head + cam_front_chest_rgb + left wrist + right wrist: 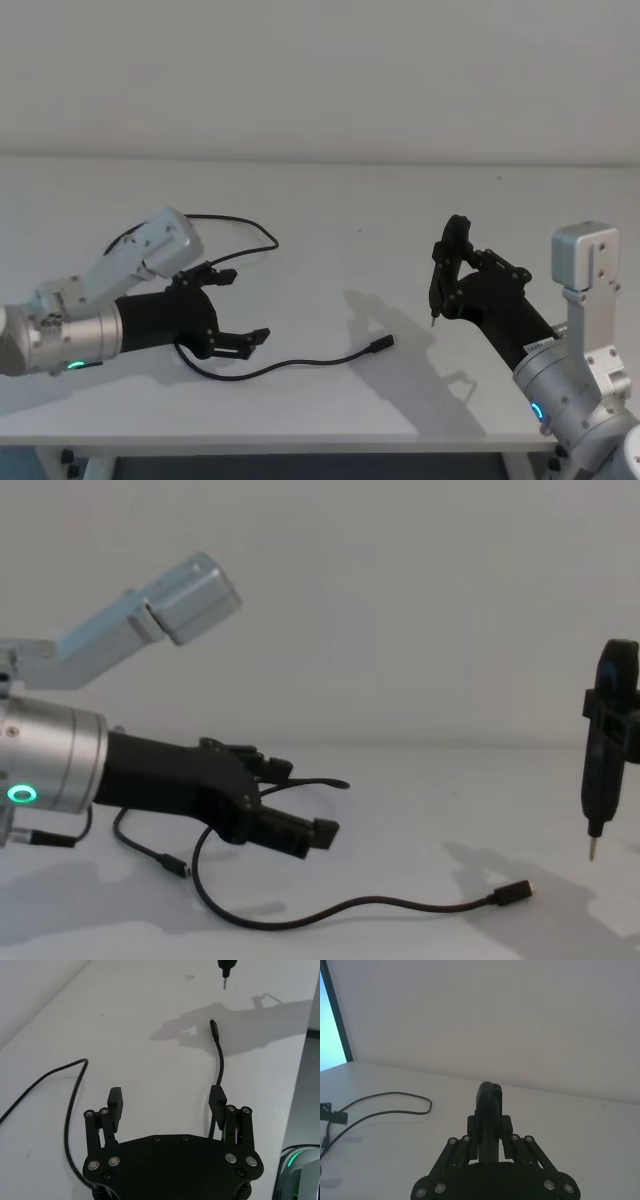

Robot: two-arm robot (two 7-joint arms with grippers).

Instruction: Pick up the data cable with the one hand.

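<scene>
On the left part of the white desk [330, 200] the left gripper [237, 305] hangs low over the cable [300, 362], with its fingers [116, 1100] wide apart and nothing between them. The cable lies loose on the desk. It makes a loop behind the gripper, passes under it, and then goes forward and to the right until one plug [382, 344], which rests alone near the middle of the desk. From the left wrist, one finger is just over the line of the cable, but I cannot tell if it touches. On the right side, well apart from the cable, the right gripper [455, 272] is raised above the desk. Its fingers are closed on a narrow black tool [605, 770], which stands upright with the thin metal tip pointing down.
</scene>
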